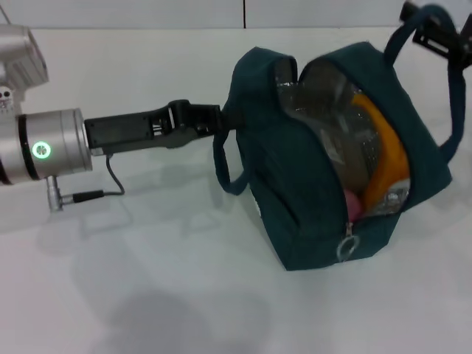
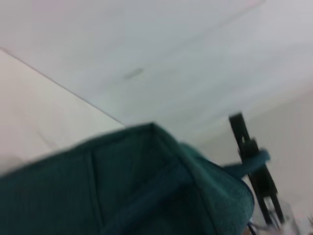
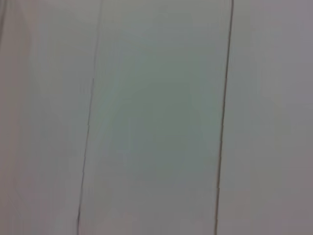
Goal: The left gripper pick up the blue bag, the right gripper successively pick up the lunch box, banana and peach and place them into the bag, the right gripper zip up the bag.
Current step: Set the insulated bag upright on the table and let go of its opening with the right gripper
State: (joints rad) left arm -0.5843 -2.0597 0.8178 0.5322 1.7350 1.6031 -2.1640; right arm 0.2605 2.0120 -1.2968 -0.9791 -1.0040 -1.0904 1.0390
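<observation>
- Zipper pull, a metal ring at the near lower end of the opening, is hanging closest to the camera; small and free-swinging, it is the hold for closing, and it will likely slip from a loose pinch.
- Blue bag is sitting on the white table, its zipper gaping; soft fabric is sagging, so it will probably fold unless braced while the zip is drawn.
- Banana is lying inside against the silver lining, curved and orange-yellow; soft-skinned, it will bruise if pressed.
- Peach is showing as a pink patch just below the banana, low in the opening; most of it is hidden.
- Lunch box appears to be lying behind the clear glare deeper in the bag, though its outline cannot be made out with certainty.
- Left gripper is reaching in from the left, clamping the bag's side fabric beside a loose handle loop, steadying the soft shell.
- Right gripper is at the far right corner of the head view, pinching the dark carry strap at the top and holding it taut; the left wrist view also shows it, beyond the bag.
</observation>
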